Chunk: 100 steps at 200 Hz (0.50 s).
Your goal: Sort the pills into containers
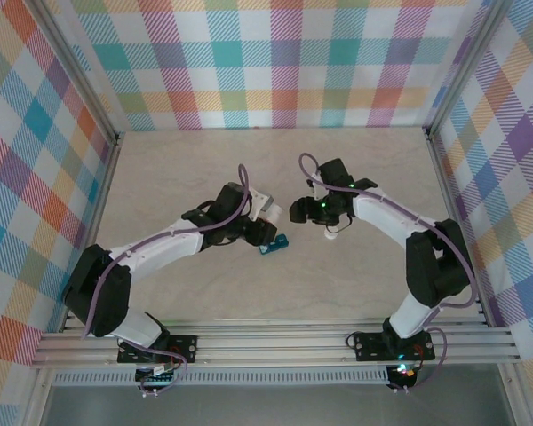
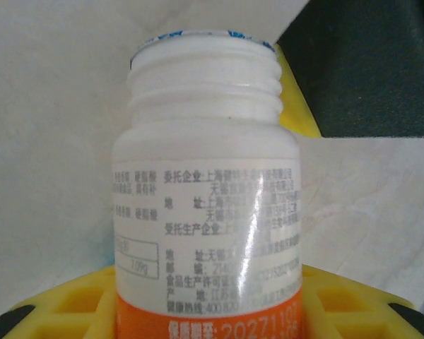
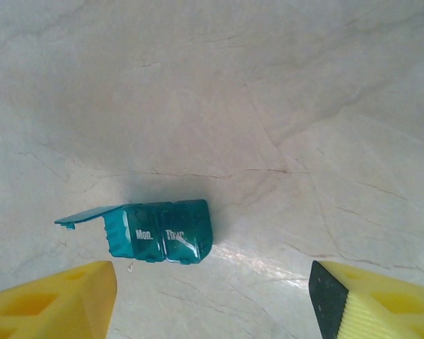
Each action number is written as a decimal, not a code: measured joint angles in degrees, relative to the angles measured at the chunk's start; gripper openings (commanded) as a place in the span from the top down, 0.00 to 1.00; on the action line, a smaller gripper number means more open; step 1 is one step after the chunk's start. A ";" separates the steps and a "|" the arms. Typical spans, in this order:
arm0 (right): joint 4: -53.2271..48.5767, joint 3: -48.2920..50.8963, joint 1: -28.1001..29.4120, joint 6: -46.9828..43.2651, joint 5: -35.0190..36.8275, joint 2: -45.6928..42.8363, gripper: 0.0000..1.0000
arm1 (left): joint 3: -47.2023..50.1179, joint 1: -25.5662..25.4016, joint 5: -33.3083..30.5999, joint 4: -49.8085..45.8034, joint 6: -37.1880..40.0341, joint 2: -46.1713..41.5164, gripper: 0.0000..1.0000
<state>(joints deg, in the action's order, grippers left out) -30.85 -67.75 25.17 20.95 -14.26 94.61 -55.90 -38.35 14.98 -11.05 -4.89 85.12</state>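
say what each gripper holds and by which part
The left gripper holds the white bottle by its lower body, at the orange band. The right gripper is open above the teal containers, holding nothing.

You're working in a booth with pastel plaid walls [image 1: 275,62] on three sides and a pale, faintly veined marble-look tabletop [image 1: 204,169]. Silver aluminium rails [image 1: 275,348] run along the near edge. The light's soft and even, probably from overhead.
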 measured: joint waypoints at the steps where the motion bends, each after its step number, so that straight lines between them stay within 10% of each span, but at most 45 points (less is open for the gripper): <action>1: -0.04 0.00 -0.04 0.02 0.02 -0.07 0.25 | 0.07 0.00 -0.09 0.17 0.00 -0.04 1.00; 100: -10.10 -0.55 -7.89 -0.66 5.46 -4.35 0.18 | 1.11 -0.15 -3.10 24.57 3.10 -0.57 1.00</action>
<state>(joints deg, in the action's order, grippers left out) -40.95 -68.29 17.28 20.29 -8.80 90.26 -54.78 -38.50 11.88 13.52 -1.78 84.55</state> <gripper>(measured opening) 0.811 0.430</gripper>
